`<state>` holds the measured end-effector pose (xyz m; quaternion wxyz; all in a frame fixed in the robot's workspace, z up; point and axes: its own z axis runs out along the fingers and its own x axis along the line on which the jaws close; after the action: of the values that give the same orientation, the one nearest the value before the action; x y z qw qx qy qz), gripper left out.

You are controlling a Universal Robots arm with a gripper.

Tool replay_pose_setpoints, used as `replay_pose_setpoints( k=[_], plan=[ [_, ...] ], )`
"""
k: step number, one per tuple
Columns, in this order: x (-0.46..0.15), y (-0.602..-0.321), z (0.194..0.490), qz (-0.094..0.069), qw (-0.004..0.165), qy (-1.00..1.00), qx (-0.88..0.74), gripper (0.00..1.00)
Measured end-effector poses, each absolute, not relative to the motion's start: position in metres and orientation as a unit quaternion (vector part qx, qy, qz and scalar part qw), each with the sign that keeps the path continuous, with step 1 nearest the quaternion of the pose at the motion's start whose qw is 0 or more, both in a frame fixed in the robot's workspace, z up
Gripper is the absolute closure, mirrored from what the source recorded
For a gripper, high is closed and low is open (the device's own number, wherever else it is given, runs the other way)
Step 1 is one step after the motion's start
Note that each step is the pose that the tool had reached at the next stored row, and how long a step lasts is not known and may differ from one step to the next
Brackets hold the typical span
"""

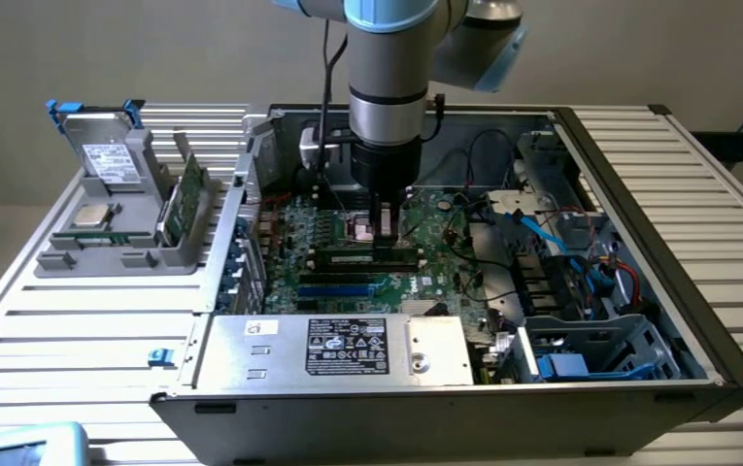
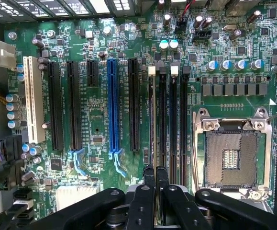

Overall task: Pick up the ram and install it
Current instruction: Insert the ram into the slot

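Ram [image 1: 188, 202] apparently stood on edge in motherboard slot, inside case [image 1: 410, 417]. Hand [image 2: 155, 171] pinched shut on the ram, low over motherboard slots [image 2: 163, 120]. We judged pickup done and install under way.

— Where's the ram [image 1: 189, 201]?
— I see a thin green stick, up on its long edge in a motherboard slot, under the gripper in the exterior view.
— Anything seated on the board?
— A thin strip [image 2: 151, 120] edge-up in one slot; that's the ram.
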<state>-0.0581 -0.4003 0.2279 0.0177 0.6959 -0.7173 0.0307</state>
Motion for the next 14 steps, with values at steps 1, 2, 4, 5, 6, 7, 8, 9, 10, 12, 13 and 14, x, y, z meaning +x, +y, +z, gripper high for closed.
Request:
replay_pose_setpoints(
  k=[1,2,4,5,6,7,8,9,10,12,13,14],
  plan=[
    [-0.0581,-0.4003,0.2277,0.031,0.018,-0.717,0.696,0.87],
    [-0.0581,-0.4003,0.2275,0.031,0.018,-0.717,0.696,0.87],
    [-0.0581,-0.4003,0.227,0.031,0.018,-0.717,0.696,0.87],
    [-0.0581,-0.4003,0.2268,0.031,0.018,-0.717,0.696,0.87],
    [-0.0581,-0.4003,0.2265,0.031,0.018,-0.717,0.696,0.87],
    [-0.0581,-0.4003,0.2264,0.031,0.018,-0.717,0.696,0.87],
    [-0.0581,-0.4003,0.2263,0.031,0.018,-0.717,0.696,0.87],
    [-0.0581,-0.4003,0.2263,0.031,0.018,-0.717,0.696,0.87],
    [-0.0581,-0.4003,0.2263,0.031,0.018,-0.717,0.696,0.87],
    [-0.0581,-0.4003,0.2262,0.031,0.018,-0.717,0.696,0.87],
    [-0.0581,-0.4002,0.2262,0.031,0.018,-0.717,0.696,0.87],
    [-0.0581,-0.4002,0.2262,0.031,0.018,-0.717,0.696,0.85]
  ],
)
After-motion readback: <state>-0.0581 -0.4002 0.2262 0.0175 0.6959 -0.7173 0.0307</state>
